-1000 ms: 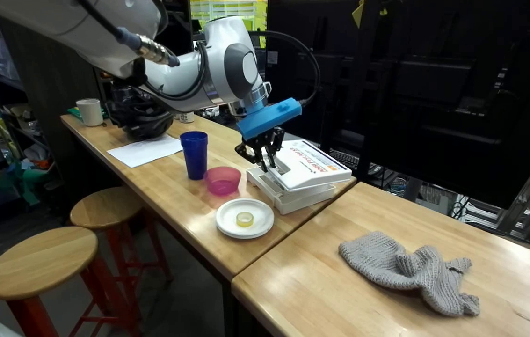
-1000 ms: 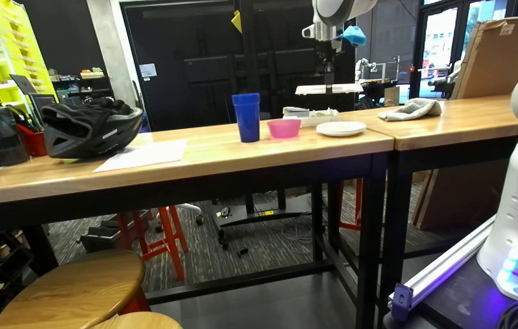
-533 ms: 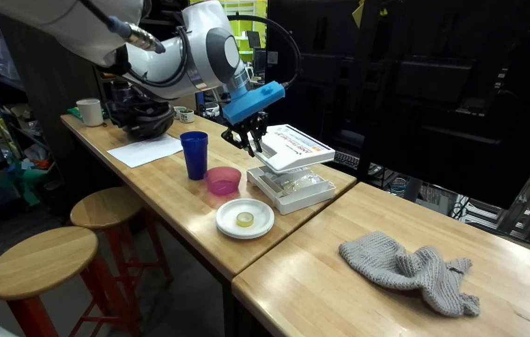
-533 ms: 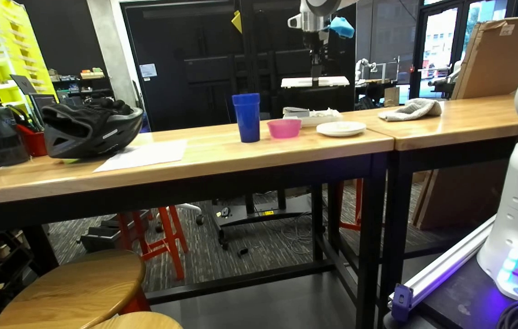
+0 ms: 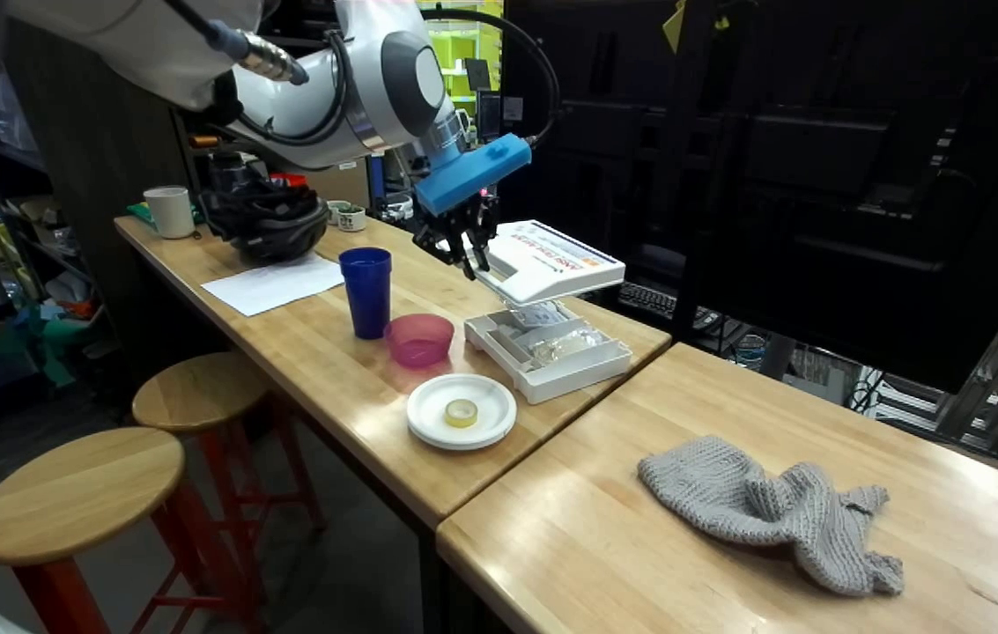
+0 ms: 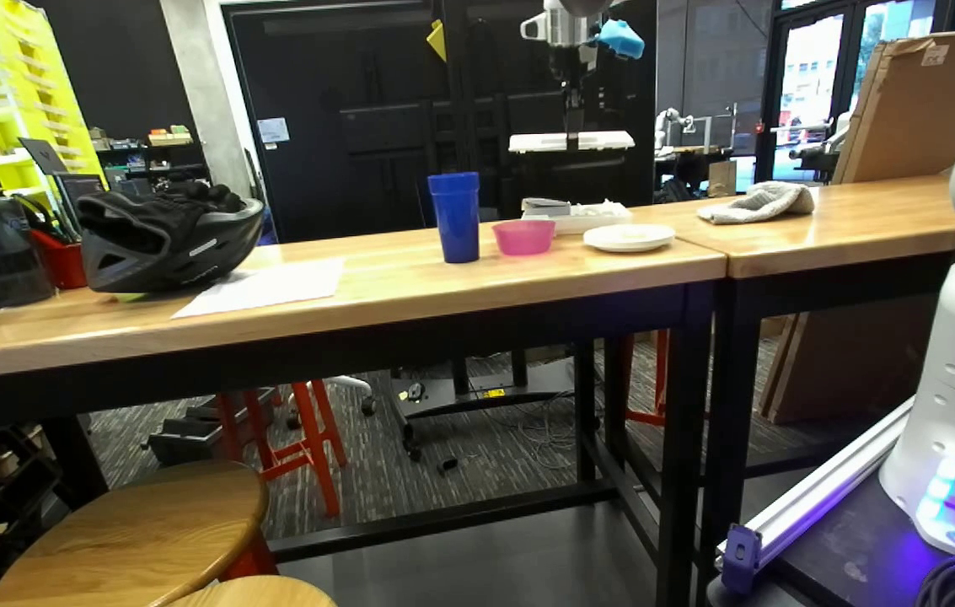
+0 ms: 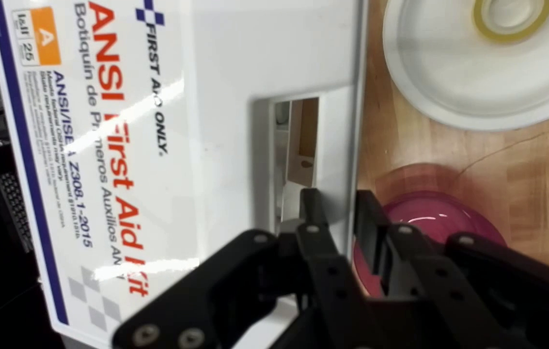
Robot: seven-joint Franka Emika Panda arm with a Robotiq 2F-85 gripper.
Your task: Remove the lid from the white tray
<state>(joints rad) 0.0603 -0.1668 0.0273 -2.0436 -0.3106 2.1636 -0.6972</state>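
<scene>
The lid (image 5: 551, 255) is a white panel printed "ANSI First Aid Kit", with a handle slot along one edge. It hangs in the air, slightly tilted, above the white tray (image 5: 578, 376). My gripper (image 5: 477, 268) is shut on the lid's handle edge. In the wrist view my gripper (image 7: 337, 208) has one finger in the slot and one outside the rim of the lid (image 7: 226, 53). The tray sits open on the table with packets inside; its far part is partly hidden under the lid. A wide gap shows between lid (image 6: 612, 141) and tray (image 6: 582, 223).
A pink bowl (image 5: 419, 341) and a blue cup (image 5: 366, 295) stand beside the tray. A round white plate (image 5: 428, 418) with a tape ring (image 5: 461, 412) lies in front. Farther along are white paper (image 5: 274, 283) and a black helmet (image 5: 265, 224). A grey cloth (image 5: 763, 502) lies on the adjoining table.
My gripper has raised the lid higher and shifted it left in both exterior views. More of the tray's inside shows. The tray, bowl, cup and plate have stayed put.
</scene>
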